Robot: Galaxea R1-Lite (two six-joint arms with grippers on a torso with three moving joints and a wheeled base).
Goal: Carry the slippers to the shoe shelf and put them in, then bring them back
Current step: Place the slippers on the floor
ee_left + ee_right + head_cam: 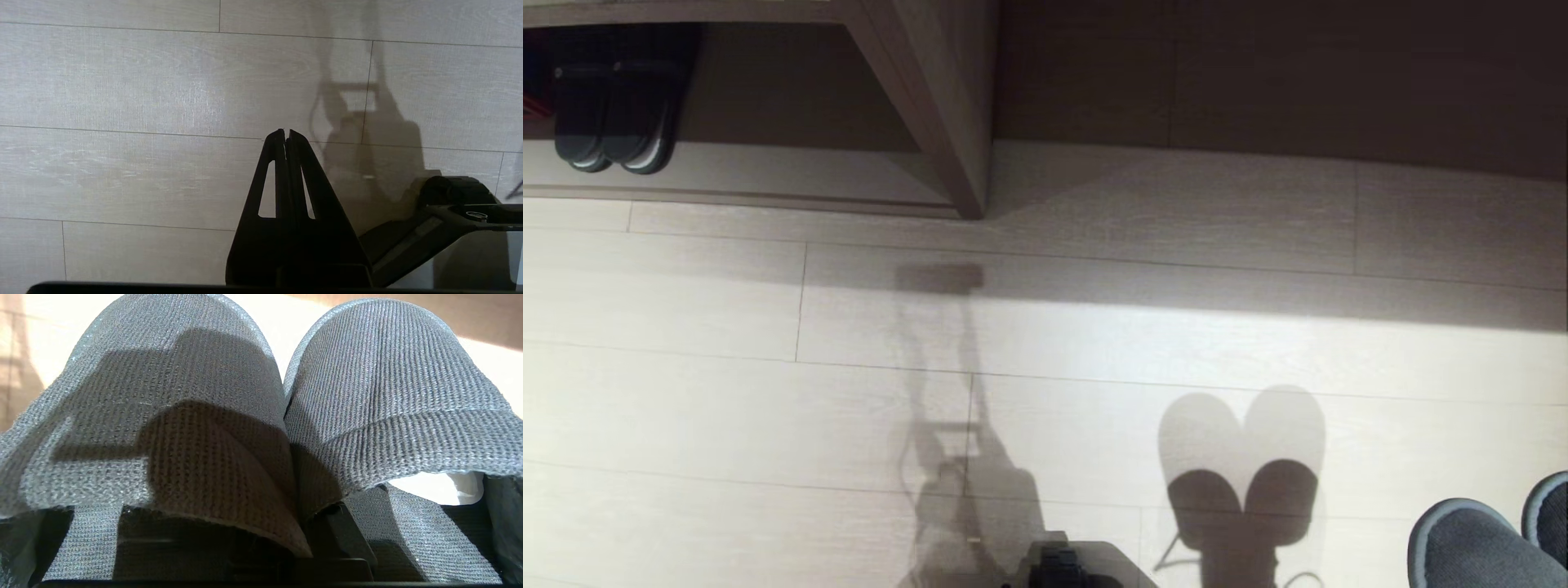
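Two grey slippers (261, 416) hang side by side off the floor (1094, 343), pinched by the right gripper (322, 522); the shoe shelf (768, 175) lies well apart; the left gripper (286, 132) hovers, fingers pressed together.

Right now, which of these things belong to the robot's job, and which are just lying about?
Job:
- grey slippers, gripped by the right tool
- shoe shelf, ahead on the left

Lying about:
- dark shoes already in the shelf
- left tool, shut and empty over the floor

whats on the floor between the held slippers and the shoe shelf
Only bare pale wood-look floor with shadows lies between the grey knitted fabric slippers and the beige wooden shoe shelf, seen in the head view.
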